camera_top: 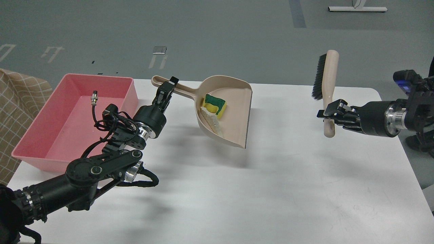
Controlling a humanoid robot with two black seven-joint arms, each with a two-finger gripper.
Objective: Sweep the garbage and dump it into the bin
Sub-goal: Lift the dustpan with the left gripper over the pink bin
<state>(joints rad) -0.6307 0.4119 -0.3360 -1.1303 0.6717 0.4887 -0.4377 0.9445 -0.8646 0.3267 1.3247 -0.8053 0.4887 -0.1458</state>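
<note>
My left gripper [166, 88] is shut on the handle of the beige dustpan [234, 115] and holds it lifted above the table. Inside the pan lie the garbage pieces: a yellow sponge with green top [215, 103] and a white bread slice [212, 122]. The pink bin [78, 118] stands on the table at the left, just left of my gripper. My right gripper [330, 115] is shut on the handle of the beige brush [328, 76], held upright above the table's right side.
The white table [271, 189] spans the view, its right edge near my right arm. A tan checked cloth [17, 101] lies left of the bin. A loose cable connector on my left arm hangs over the bin.
</note>
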